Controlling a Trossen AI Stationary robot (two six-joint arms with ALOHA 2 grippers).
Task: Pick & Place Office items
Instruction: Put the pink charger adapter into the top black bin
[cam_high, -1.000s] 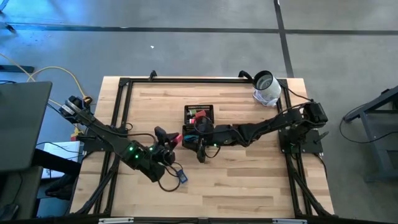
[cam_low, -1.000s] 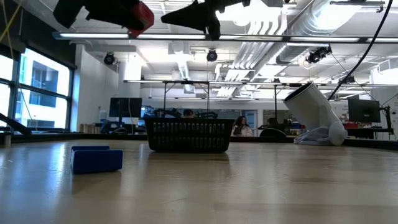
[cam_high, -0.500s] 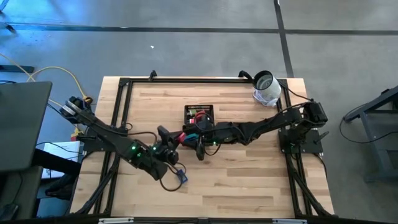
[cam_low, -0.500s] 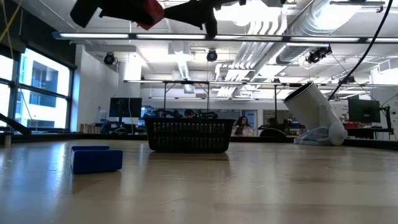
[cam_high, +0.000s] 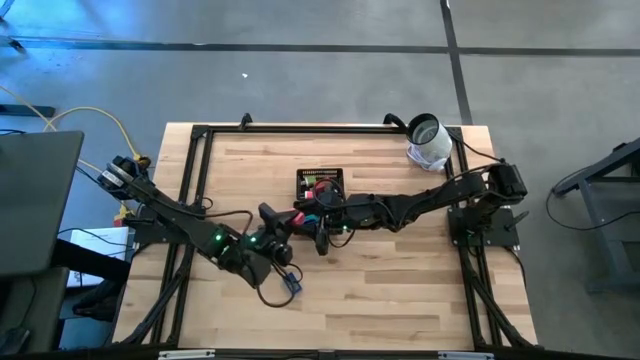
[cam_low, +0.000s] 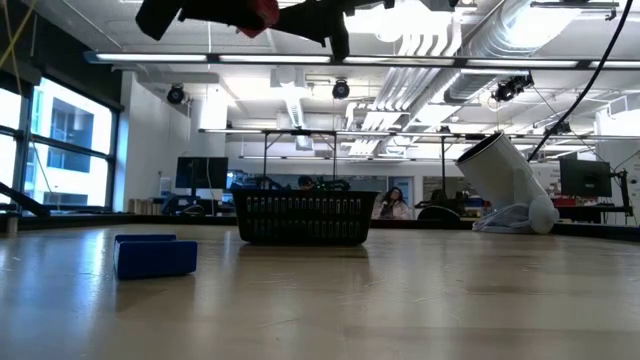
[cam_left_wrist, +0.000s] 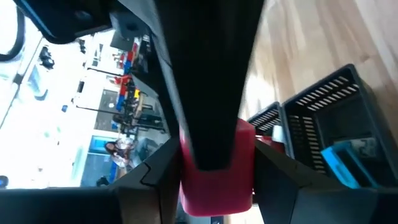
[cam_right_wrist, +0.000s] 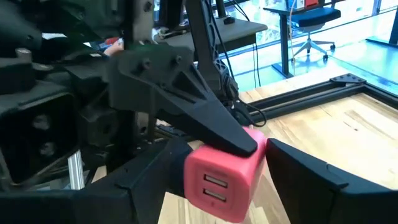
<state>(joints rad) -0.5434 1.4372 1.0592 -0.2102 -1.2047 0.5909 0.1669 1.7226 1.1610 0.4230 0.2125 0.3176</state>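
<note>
High at the centre of the high view, the left gripper (cam_high: 291, 219) pinches a red block (cam_right_wrist: 224, 173) between the right gripper's (cam_high: 308, 212) wide-open, empty fingers – a handover, I judge – so next the right closes before the left releases.

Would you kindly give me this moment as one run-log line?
left tool: shut on red block, airborne | right tool: open, flanking red block | black tray: beside them | blue block: on table

The black two-compartment mesh tray (cam_high: 320, 184) sits mid-table. The white-and-grey roll-shaped object (cam_high: 428, 141) lies at the far right corner. The blue block (cam_high: 293, 284) rests nearer the front, left of centre.
</note>
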